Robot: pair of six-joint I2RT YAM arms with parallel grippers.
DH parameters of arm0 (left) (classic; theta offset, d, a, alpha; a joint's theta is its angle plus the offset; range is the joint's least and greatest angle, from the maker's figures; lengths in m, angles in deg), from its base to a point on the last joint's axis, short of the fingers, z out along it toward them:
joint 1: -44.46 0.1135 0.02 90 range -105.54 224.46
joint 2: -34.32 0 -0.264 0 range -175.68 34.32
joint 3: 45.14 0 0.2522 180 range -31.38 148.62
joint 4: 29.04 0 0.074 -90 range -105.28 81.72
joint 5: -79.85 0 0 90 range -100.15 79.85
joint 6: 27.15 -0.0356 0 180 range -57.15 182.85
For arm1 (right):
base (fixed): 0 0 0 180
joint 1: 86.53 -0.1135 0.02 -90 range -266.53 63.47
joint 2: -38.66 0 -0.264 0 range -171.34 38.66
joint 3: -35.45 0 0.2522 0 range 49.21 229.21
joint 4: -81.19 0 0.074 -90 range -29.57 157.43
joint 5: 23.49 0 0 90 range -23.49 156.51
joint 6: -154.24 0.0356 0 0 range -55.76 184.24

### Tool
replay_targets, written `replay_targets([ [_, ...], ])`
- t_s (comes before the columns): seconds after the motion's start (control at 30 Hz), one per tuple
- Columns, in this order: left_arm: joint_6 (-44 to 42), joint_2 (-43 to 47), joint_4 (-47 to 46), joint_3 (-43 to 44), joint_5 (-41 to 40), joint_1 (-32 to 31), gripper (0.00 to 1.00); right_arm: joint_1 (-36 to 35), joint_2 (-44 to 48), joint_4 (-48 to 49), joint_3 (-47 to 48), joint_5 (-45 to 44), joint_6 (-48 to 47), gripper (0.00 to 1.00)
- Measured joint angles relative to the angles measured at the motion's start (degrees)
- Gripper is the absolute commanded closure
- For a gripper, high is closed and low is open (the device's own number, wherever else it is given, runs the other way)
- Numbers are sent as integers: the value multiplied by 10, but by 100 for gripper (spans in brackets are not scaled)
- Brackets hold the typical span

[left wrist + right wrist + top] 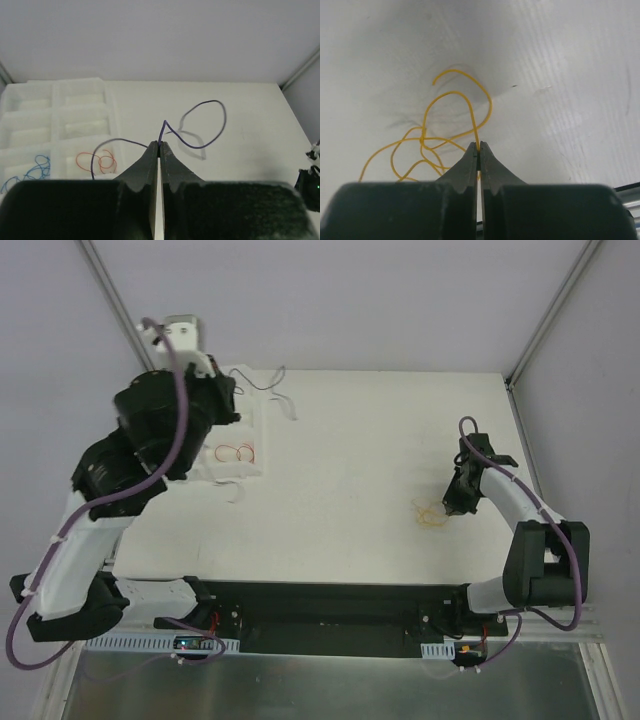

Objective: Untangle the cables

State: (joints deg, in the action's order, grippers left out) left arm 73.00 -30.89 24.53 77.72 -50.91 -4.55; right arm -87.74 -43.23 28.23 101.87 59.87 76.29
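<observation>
**Two cables pinched, two lying in the tray**

White table (380, 440): spans the whole top view and carries everything below.

White tray (258, 420): sits at the far left of the table, under the left arm, and is split into two columns of compartments. Seen from the left wrist, holds a red cable (102, 161) coiled in loose loops in the nearest right-hand compartment. Holds a blue cable (37, 165) in the compartment just to its left, partly cut off by the gripper body.

Left gripper (159, 145): hovers over the far right edge of the tray with fingers pressed together, clamping a thin purple cable (163, 129). Lets one end arc back over the tray toward the red coil. Lets the other end rise, kink and sweep into a wide open loop above the bare table, with its shadow below.

Right gripper (479, 145): points down at the right side of the table, well apart from the tray, with fingers closed on a yellow cable (422, 140). Pinches a single strand at the tips. Leaves the remaining strands crossing in tangled loops that rest on the table surface.
</observation>
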Motion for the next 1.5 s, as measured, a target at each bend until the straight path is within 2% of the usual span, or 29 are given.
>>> replay_targets([
  [0.13,26,-51,1,-33,52,0,100,-21,6,12,-10,36,-9,100],
  [0.3,73,-58,-1,-119,99,0,100,-28,6,17,-11,74,-13,100],
  [0.53,154,-65,16,-262,128,0,100,-31,24,15,-19,80,-25,100],
  [0.7,185,-91,41,-303,153,0,100,-31,31,15,-43,77,-32,99],
  [0.83,185,-134,43,-296,194,15,100,-31,27,14,-54,82,-38,99],
  [1.07,151,-320,45,-196,300,61,100,-31,21,14,-59,96,-52,99],
  [1.23,124,-424,57,-137,344,83,99,-31,24,12,-72,105,-60,99],
  [1.4,102,-485,60,-74,386,103,85,-31,24,10,-74,113,-67,98],
  [1.43,100,-493,58,-63,396,106,79,-31,24,10,-74,115,-68,98],
  [1.5,96,-503,55,-54,411,111,61,-31,24,10,-74,119,-68,98],
])
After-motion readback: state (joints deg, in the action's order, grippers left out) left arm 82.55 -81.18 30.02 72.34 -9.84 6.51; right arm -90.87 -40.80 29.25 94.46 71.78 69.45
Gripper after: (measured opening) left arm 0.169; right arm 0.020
